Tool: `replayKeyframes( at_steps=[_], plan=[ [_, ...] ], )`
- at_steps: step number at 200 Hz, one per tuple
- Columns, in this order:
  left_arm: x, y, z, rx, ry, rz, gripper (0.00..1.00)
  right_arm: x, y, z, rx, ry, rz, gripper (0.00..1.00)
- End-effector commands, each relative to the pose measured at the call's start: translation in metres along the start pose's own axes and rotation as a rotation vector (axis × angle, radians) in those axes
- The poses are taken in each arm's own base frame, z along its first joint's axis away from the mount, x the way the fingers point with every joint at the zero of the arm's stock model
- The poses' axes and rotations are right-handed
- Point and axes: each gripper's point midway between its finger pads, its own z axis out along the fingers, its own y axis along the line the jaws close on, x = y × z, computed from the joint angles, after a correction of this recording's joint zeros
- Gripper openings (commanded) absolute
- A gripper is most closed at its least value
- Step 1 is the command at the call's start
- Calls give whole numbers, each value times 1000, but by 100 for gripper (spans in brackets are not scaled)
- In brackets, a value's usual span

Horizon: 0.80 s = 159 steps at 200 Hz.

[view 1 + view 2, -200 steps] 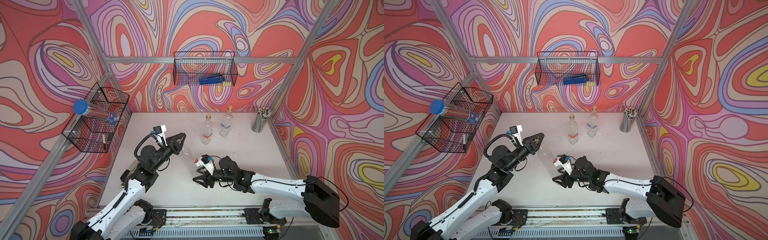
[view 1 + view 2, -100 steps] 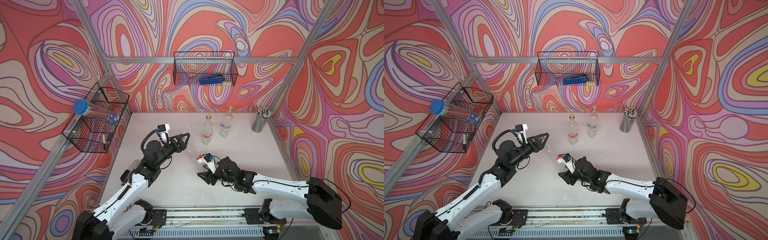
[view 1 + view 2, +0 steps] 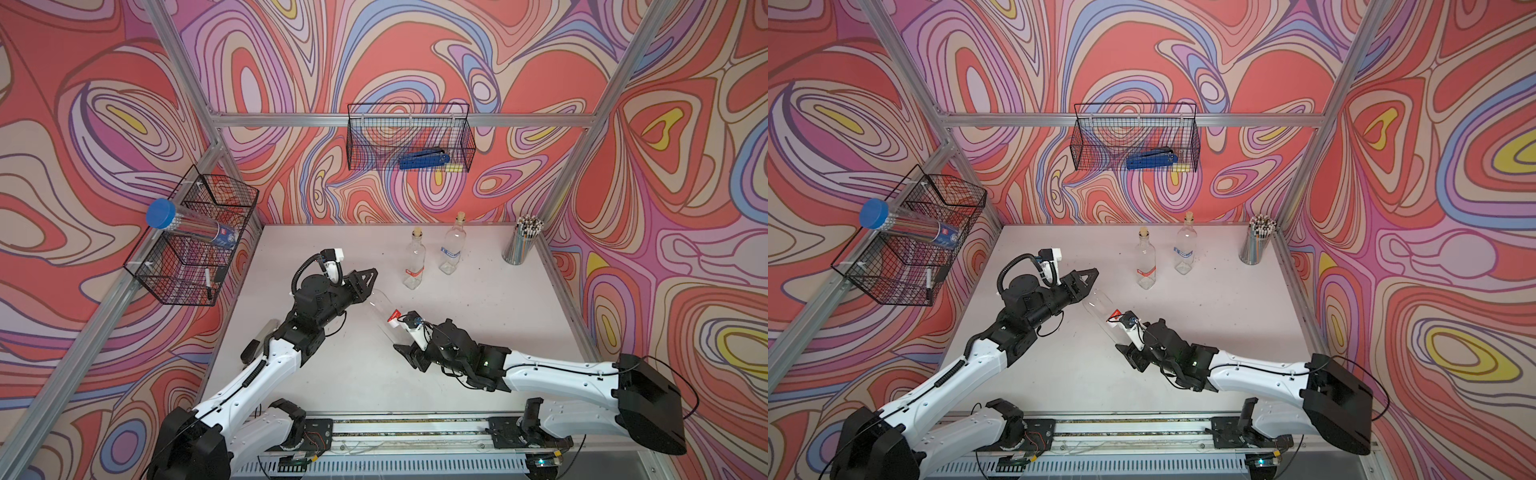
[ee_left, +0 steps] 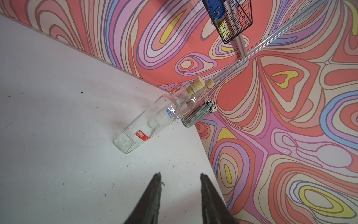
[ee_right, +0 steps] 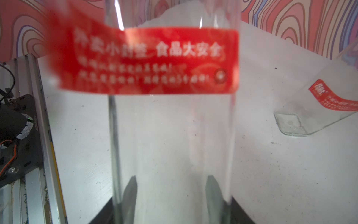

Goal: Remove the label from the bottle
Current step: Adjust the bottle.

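**Loose label end waiting for a pinch**

Over the middle of the white table, the right gripper clamps the clear square glass bottle near what looks like its base. It has 1 jaw on each of 2 opposite faces and holds the bottle tilted, far end pointing towards the left arm. The red rectangular paper label with white lettering lies across the glass just beyond the jaws. 1 end of it stands off past the bottle's edge, and both top views show that end as a small flap.

The left gripper hovers just beside the bottle's upper end, jaws a narrow way apart with nothing between them.

From where I stand, the step in hand looks like catching that flap. To do it well, the left jaws should close on the loose end only, with paper between the pads and no glass. They should then draw along the label's length, close to the surface, so the paper peels rather than tears. The right grip must hold firm against the pull, since smooth glass can twist or slip. Pulling towards the front left corner keeps clear of the corked bottle with a red label and the corked bottle with a blue label near the back edge.
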Motion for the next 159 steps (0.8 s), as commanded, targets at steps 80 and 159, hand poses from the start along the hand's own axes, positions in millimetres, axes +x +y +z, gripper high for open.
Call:
replayKeyframes(
  at_steps=[80, 159],
  plan=[
    [-5, 2, -4, -60, 9, 66, 0, -35, -1, 5, 28, -69, 46, 51],
    [-1, 23, -7, -189, 55, 165, 0, -11, 14, -7, -65, 38, 115, 98]
  ],
)
